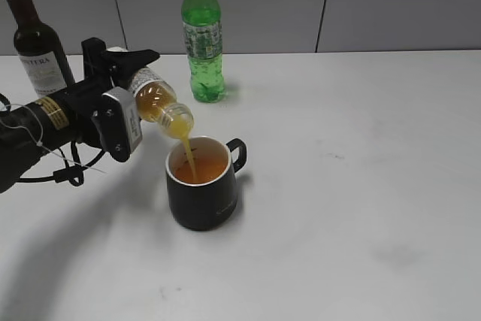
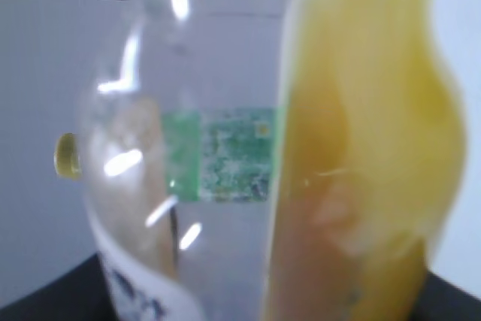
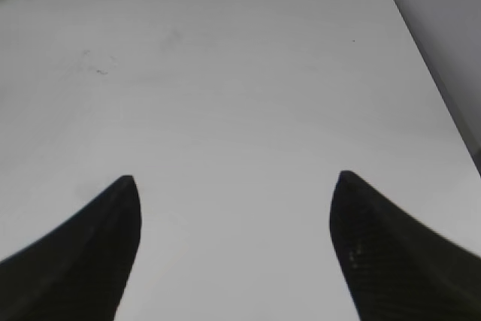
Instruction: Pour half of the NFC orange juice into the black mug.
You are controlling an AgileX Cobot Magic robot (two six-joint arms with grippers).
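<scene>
Pouring Under Way, Mug Filling

Pouring is in progress in the exterior view: the left hand (image 1: pixel 128 84) is clamped around the NFC orange juice (image 1: pixel 159 103), tilted neck-down just above the black mug (image 1: pixel 203 183). A thin stream falls inside the mug's rim, and the mug already holds a good level of juice; I judge the half mark near, with righting the bottle left. A green soda bottle (image 1: pixel 203 35) stands behind the mug.

Left wrist view: the bottle (image 2: pixel 353 148) fills the frame between the fingers, juice pooled to one side.

Right wrist view: the right hand (image 3: pixel 237 249) is spread wide, holding nothing, over bare bench (image 3: pixel 240 73).
</scene>
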